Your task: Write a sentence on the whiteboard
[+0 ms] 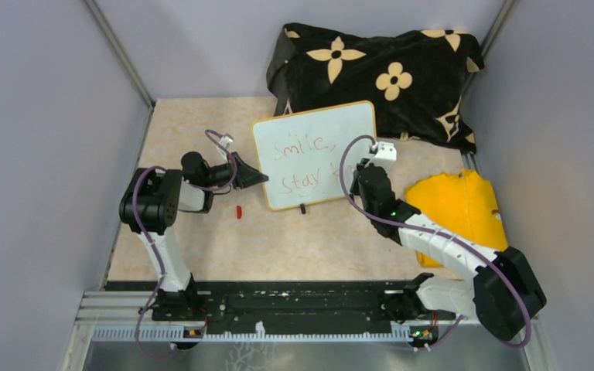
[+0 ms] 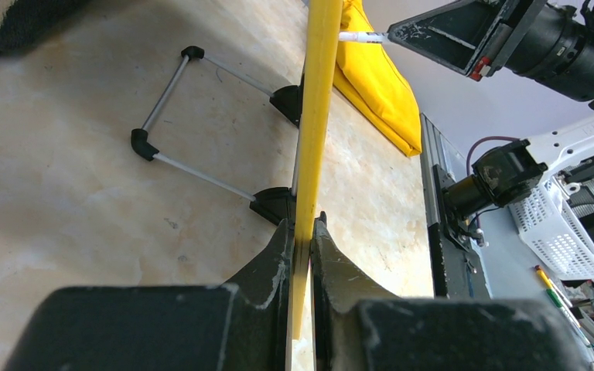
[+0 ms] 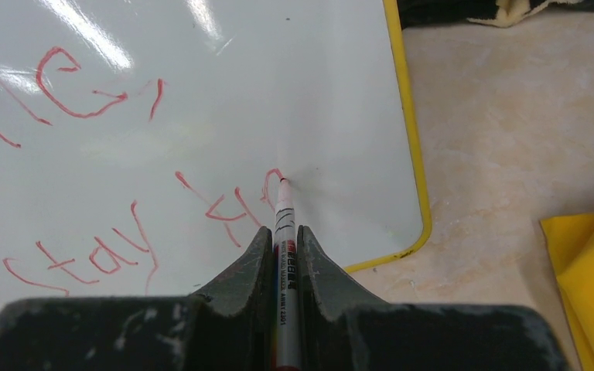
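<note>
My left gripper (image 2: 303,228) lies sideways, pinching the whiteboard (image 2: 317,116) frame. My right gripper (image 3: 283,230), arm stretched forward, clamps the marker (image 3: 282,201), tip on the sentence (image 3: 85,100).

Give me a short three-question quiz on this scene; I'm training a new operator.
1. True or false: the left tool clamps the whiteboard by its yellow edge.
2. What does the right tool hold? A) an eraser B) a marker C) nothing
3. Fill in: the sentence is written in ____ ink.
Key: 1 true; 2 B; 3 red.
</note>
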You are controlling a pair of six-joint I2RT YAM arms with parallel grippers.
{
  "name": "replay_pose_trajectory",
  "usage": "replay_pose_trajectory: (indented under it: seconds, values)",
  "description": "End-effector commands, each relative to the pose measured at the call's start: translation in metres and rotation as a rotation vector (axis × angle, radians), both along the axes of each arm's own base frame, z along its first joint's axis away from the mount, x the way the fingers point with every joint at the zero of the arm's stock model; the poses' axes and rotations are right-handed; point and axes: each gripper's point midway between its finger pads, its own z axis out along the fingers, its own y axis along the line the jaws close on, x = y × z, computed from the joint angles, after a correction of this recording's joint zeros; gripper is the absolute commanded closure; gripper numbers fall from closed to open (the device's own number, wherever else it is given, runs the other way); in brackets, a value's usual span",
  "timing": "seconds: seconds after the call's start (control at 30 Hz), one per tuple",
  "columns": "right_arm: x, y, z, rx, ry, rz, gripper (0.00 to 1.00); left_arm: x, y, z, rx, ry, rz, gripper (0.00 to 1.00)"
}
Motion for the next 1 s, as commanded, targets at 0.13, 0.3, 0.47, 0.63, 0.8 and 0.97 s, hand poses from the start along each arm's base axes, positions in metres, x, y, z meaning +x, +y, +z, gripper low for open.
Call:
replay_pose_trajectory:
  seconds: [0.13,0.3,0.47,0.63,0.8,0.97]
  values:
    - [-0.006,-0.011,-0.01,0.018,0.02,-0.029,1.0,0.0,-0.003,-0.015,0.016,0.073,0.006,0.98]
    - [-0.008,-0.012,-0.013,0.018,0.029,-0.027,1.0,0.0,-0.003,-0.015,0.016,0.072,0.007,0.98]
    - [-0.01,-0.013,-0.009,0.019,0.025,-0.026,1.0,0.0,-0.002,-0.016,0.018,0.074,0.009,0.97]
    - [-0.01,-0.014,0.013,0.041,-0.014,-0.028,1.0,0.0,-0.003,-0.017,0.018,0.077,0.007,0.97]
    - [-0.005,-0.013,0.049,0.065,-0.084,-0.027,1.0,0.0,-0.002,-0.017,0.018,0.078,0.008,0.97]
    - [0.007,-0.016,0.074,0.068,-0.13,-0.053,1.0,0.0,-0.003,-0.017,0.018,0.078,0.008,0.97]
